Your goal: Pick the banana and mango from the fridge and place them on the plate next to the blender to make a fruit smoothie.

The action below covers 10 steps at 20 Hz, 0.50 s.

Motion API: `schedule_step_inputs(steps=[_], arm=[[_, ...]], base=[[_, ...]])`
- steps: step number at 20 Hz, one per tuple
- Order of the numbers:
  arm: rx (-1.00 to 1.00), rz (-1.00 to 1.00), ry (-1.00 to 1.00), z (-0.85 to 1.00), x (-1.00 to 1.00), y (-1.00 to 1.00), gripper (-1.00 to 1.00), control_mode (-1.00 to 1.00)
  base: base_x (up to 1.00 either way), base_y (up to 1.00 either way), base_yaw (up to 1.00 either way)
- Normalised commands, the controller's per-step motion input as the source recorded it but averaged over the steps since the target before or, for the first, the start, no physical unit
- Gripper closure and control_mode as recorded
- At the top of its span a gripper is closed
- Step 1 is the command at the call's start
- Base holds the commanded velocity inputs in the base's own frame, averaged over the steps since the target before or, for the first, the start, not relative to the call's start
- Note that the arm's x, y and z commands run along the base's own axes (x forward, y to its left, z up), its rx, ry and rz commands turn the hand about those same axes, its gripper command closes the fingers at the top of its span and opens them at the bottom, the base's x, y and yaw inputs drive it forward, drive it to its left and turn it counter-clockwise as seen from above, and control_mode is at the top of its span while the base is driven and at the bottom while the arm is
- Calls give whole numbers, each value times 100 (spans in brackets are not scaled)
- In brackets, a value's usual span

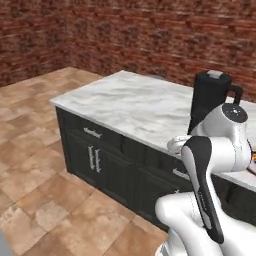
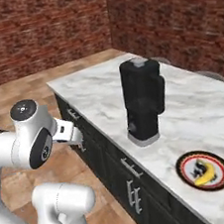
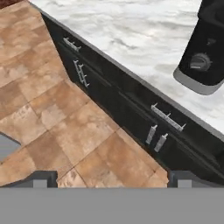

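Pincer [image 3: 112,179] spread, empty; banana [image 2: 206,174] on plate [image 2: 183,164] (pattern unreadable) beside blender [image 2: 142,100].

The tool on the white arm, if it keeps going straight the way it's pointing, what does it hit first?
Probably the brown tiled floor in front of the dark island cabinets. The open tool points down over it with nothing between, though depth is unclear.

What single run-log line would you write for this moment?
banana: on plate | blender: upright on counter, beside plate | mango: not placed | gripper: jaws open, empty, over floor
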Motion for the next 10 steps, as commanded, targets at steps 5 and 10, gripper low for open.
schedule_step_inputs(steps=[5,10], arm=[[0,0,0,0,0,0,-100,100],[0,0,0,0,0,0,-100,100]], base=[[-4,52,96],[78,11,46]])
